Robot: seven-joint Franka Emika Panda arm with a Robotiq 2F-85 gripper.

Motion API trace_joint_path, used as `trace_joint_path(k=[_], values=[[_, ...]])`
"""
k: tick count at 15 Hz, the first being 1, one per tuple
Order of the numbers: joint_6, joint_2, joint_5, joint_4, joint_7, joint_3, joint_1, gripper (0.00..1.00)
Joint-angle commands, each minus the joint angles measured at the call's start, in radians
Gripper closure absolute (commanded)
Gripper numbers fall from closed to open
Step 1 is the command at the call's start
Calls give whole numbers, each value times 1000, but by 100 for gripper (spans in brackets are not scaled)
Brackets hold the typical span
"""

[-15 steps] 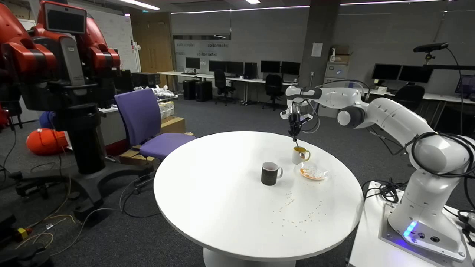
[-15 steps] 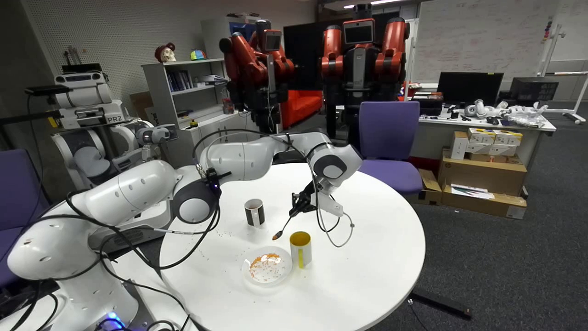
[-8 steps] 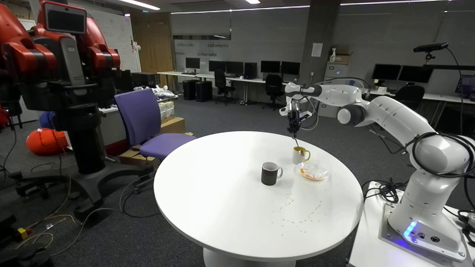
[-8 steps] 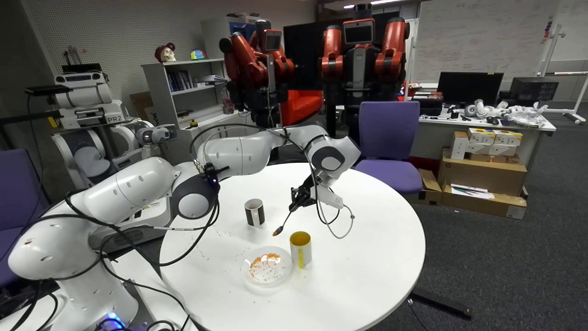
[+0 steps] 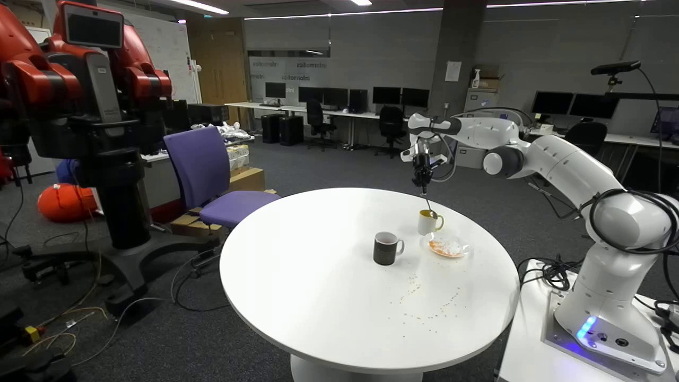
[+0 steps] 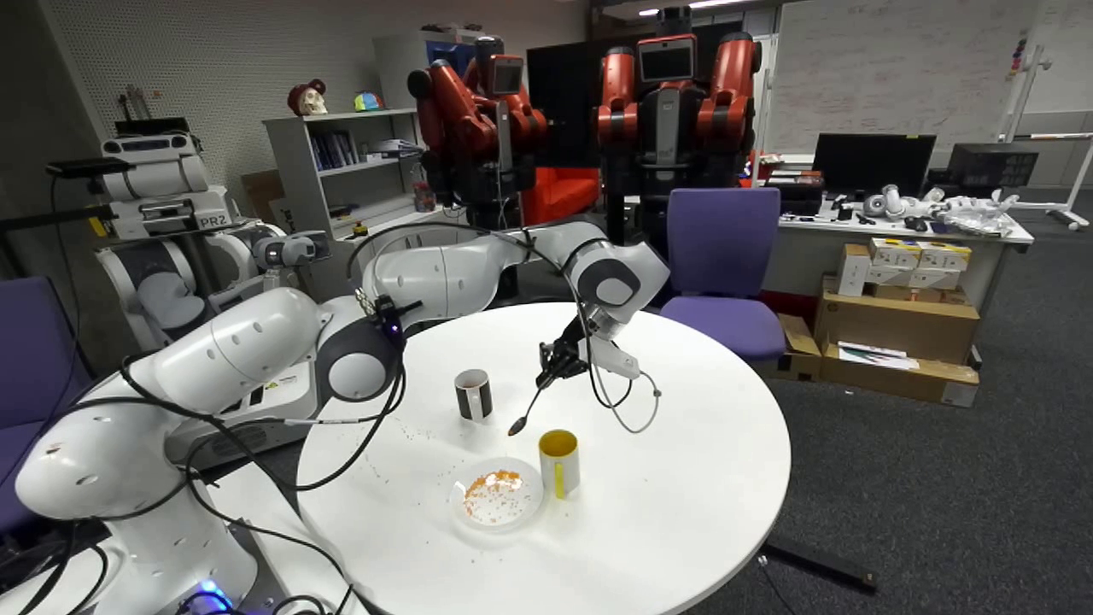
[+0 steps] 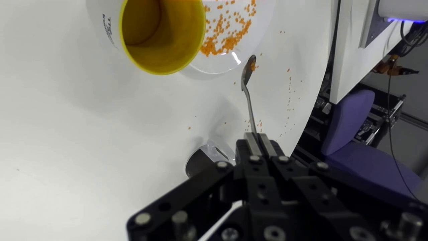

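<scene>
nearest, at the lower right of the wrist view, the jaws are pressed together, pinching the handle of a thin grey metal spoon (image 7: 246,75) that points up the frame. its oval end, above and right of centre, hangs over the round white surface (image 7: 100,160) with a bit of orange at its right edge. in both exterior views the jaws, the spoon and the upper links of the white jointed robot arm (image 5: 562,160) sit a little higher in the picture than a second ago; the oval end looks darker than it did. past the spoon, at the top and left of centre, a white cylindrical mug with a yellow inside (image 7: 164,43) stands beside a pale, glossy round plate (image 7: 212,65) strewn with small orange grains (image 7: 230,42). a black-and-white mug (image 7: 199,162) is low in the frame, partly hidden by the jaws. both mugs and the plate are where they were. farther off, at left in an exterior view, a purple fabric chair (image 5: 193,164) is unchanged.
</scene>
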Motion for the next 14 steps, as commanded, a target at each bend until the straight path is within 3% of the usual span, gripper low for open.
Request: trace_joint_path(k=[1, 14], values=[[-30, -46, -39, -19, -39, -17, 12, 99], [-5, -123, -70, -26, -46, -20, 42, 99]])
